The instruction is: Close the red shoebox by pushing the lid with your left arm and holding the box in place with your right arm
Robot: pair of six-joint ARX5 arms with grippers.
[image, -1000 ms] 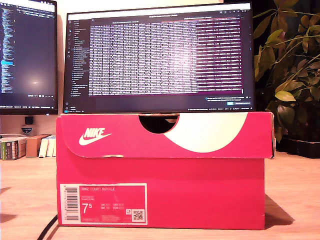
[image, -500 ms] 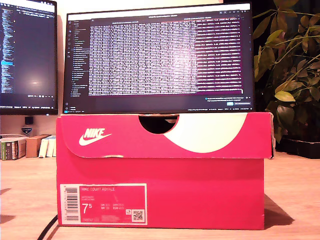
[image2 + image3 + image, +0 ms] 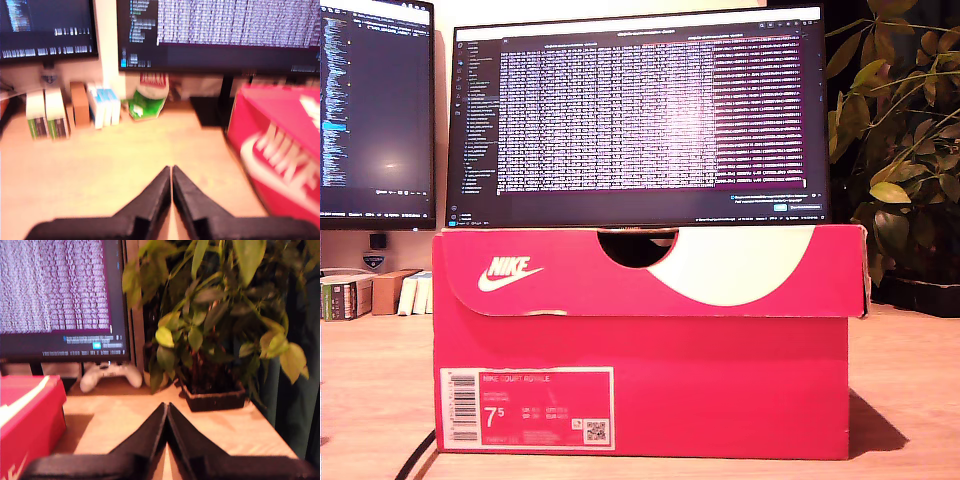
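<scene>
Exterior view: Nike shoebox [image 3: 650, 340], label [image 3: 527, 407] "7.5".

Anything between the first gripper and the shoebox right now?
No: in the first wrist view only bare wooden table separates my first gripper, shut, from the red shoebox.

My first pincer [image 3: 171, 172] has two matte black fingers [image 3: 155, 197] tapering to narrow points from a wide black base; my second pincer [image 3: 166, 407] looks identical.

The red shoebox [image 3: 650, 340] reads NIKE on its lid [image 3: 650, 268], 7.5 on its label [image 3: 527, 406]
</scene>
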